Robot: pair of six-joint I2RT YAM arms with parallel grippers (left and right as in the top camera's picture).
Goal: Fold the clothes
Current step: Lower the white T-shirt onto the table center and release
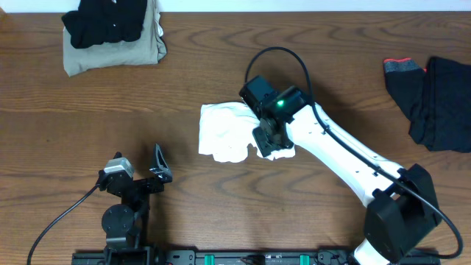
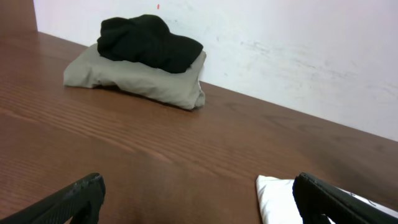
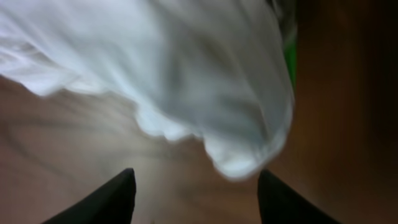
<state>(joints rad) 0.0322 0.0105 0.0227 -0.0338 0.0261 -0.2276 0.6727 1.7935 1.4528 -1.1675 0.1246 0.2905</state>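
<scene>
**White shirt folded small mid-worktop, right jaws parted at its edge**

The worktop (image 1: 88,125) is brown wood with a strong wavy grain and a slight sheen. The right arm (image 1: 346,158), smooth white shell with a black wrist and a lit green lamp, reaches from the near right corner toward the centre.

A black heap (image 1: 441,103) lies loose and spread at the far right edge, matte, with a thin red trim (image 1: 401,62) on one piece. At the far left a khaki garment (image 1: 110,51) is folded into a soft, thick pad with rounded edges. The shirt (image 1: 228,132) lies at the centre, a compact, roughly square bundle of thin white cloth, wrinkled, its near edge lumpy; its right side is under the right wrist. A black bundle (image 1: 107,22) sits bunched on top of the khaki garment.

The left arm (image 1: 125,199), black, rests at the near left, well apart from all the clothes.

The right jaws stand parted well above the worktop. In the blurred wrist view the shirt's edge (image 3: 242,155) hangs just beyond the dark fingertips (image 3: 121,186) and bare wood shows between them; nothing is gripped. The left jaws are spread wide and empty, pointing toward the far left pile.
</scene>
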